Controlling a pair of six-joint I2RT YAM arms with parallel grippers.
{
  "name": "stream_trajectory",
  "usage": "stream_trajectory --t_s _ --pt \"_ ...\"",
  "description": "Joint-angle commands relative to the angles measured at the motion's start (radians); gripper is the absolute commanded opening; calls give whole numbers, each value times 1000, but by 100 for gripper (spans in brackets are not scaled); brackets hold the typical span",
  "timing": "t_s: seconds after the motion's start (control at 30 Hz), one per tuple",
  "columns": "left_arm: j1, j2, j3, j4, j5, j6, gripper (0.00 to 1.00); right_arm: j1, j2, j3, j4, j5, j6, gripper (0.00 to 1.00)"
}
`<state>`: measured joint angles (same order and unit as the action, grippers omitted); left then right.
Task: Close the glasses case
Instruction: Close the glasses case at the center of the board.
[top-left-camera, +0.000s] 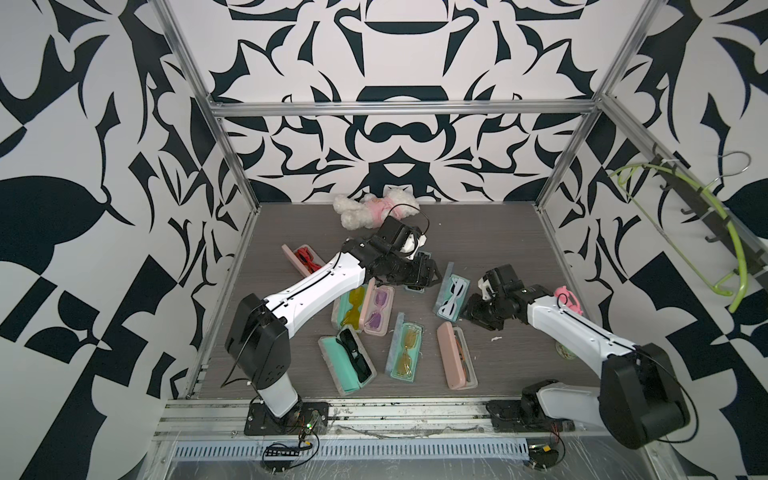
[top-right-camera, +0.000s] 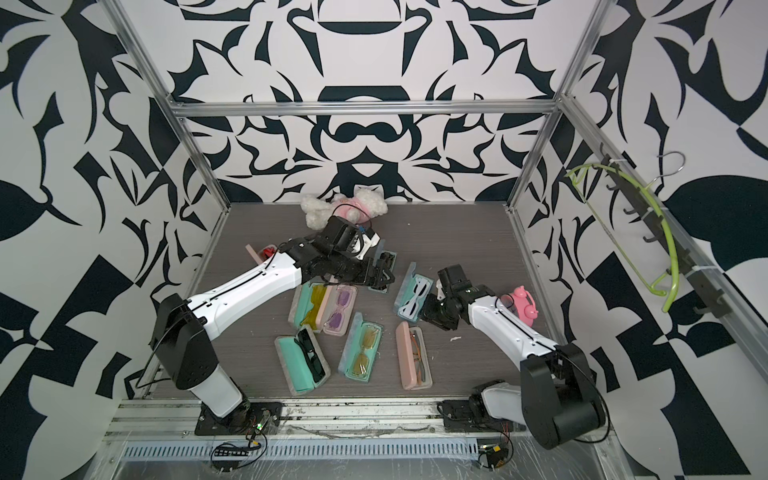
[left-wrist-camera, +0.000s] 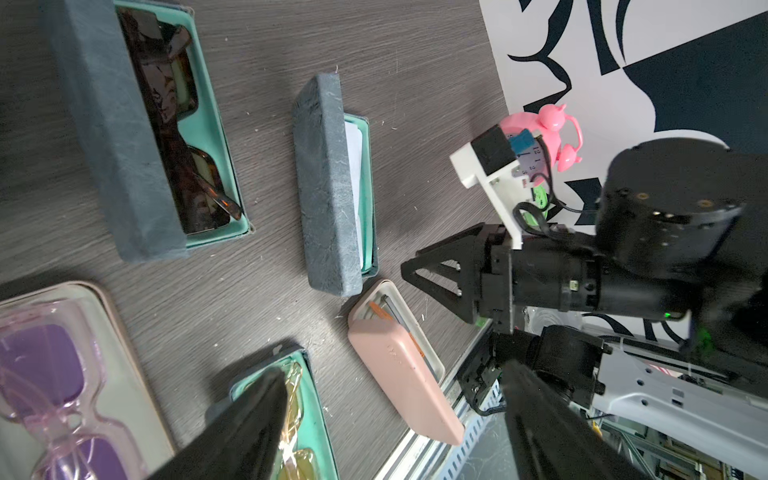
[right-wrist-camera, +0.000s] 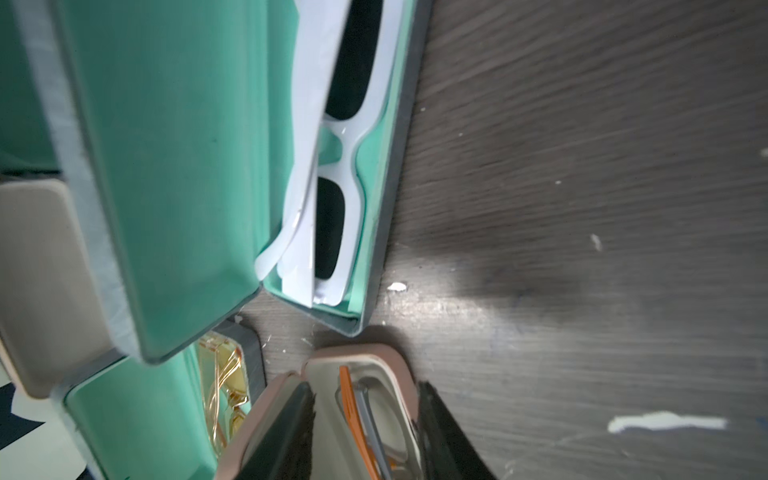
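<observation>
Several open glasses cases lie on the grey table. A pink case (top-left-camera: 455, 353) (top-right-camera: 409, 357) (left-wrist-camera: 399, 370) (right-wrist-camera: 328, 382) holds orange-and-grey glasses, and its lid stands half raised. My right gripper (top-left-camera: 467, 313) (top-right-camera: 430, 318) (right-wrist-camera: 365, 386) hovers just beyond that case's far end. In the right wrist view its jaws are partly apart and straddle the cream tray, clamping nothing. My left gripper (top-left-camera: 419, 276) (top-right-camera: 380, 280) (left-wrist-camera: 397, 370) hangs wide open and empty near a grey-blue case with dark glasses (left-wrist-camera: 108, 137) further back.
A grey-blue case with white glasses (top-left-camera: 451, 297) (right-wrist-camera: 166, 166) lies just behind the pink one. More open cases sit at centre and left (top-left-camera: 353, 357) (top-left-camera: 405, 351) (top-left-camera: 378, 309). A plush toy (top-left-camera: 374, 208) lies at the back and a pink clock (top-left-camera: 567, 299) behind the right arm.
</observation>
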<state>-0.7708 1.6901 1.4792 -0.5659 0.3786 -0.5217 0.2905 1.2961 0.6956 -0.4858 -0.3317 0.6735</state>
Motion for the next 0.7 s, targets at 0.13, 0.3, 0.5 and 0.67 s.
stream_trajectory --t_s 0.13,0.3,0.5,0.67 --pt "-8 39 47 3 42 -14 77 -2 97 3 178 -3 41 33" --pt "-10 57 55 5 47 -18 75 -16 150 20 193 23 44 27" --pt "-12 71 55 14 47 -22 74 -30 172 27 205 43 34 24" --pt "-12 80 54 25 48 -26 73 -37 185 50 203 71 24 22"
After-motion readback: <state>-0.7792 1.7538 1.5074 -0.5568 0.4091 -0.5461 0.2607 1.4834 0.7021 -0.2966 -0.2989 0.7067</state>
